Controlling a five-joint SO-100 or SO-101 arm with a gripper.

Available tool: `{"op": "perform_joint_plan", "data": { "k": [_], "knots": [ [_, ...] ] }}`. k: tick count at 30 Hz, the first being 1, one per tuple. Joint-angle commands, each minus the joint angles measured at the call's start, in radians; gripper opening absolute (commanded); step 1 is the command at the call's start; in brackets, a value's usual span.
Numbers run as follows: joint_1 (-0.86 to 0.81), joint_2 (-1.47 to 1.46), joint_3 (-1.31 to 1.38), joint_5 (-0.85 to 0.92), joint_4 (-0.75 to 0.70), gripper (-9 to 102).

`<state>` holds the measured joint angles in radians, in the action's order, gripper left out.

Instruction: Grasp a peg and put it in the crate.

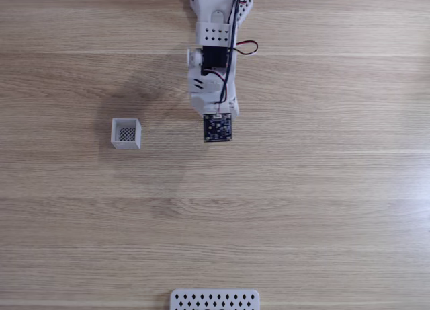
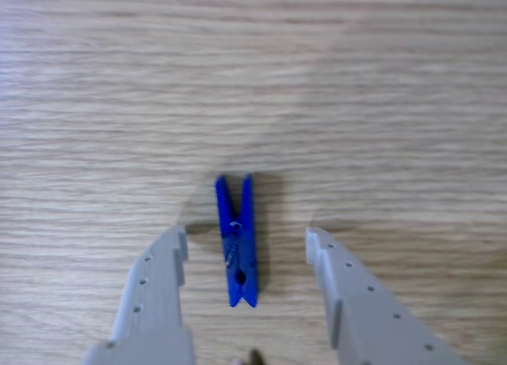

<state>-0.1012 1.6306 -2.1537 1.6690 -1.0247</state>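
On the wooden table [image 1: 322, 209], seen from the fixed view, the white arm [image 1: 213, 54] reaches down from the top edge, with a dark square camera board at its tip. A flat perforated white plate [image 1: 214, 300] lies at the bottom edge. The crate [image 1: 126, 142] stands well left of the arm. In the other view, the gripper [image 2: 246, 238] has its jaws spread wide, and the blue peg [image 2: 237, 238] lies flat on the wood between them, touching neither finger, a little nearer the left one.
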Motion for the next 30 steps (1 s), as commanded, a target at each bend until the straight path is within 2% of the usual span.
{"op": "perform_joint_plan", "data": {
  "k": [1,7,13,16,20,24,30],
  "knots": [
    [-0.021,0.02,-0.014,0.009,0.021,26],
    [-0.008,0.035,-0.061,0.009,0.021,20],
    [-0.011,0.037,-0.058,0.005,0.021,-4],
    [-0.02,0.057,-0.052,0.009,0.023,0],
    [-0.017,0.166,-0.057,0.011,0.046,-1],
    [-0.015,0.307,-0.087,0.014,0.186,-1],
    [-0.06,0.46,-0.244,0.014,0.626,-1]
  ]
}}
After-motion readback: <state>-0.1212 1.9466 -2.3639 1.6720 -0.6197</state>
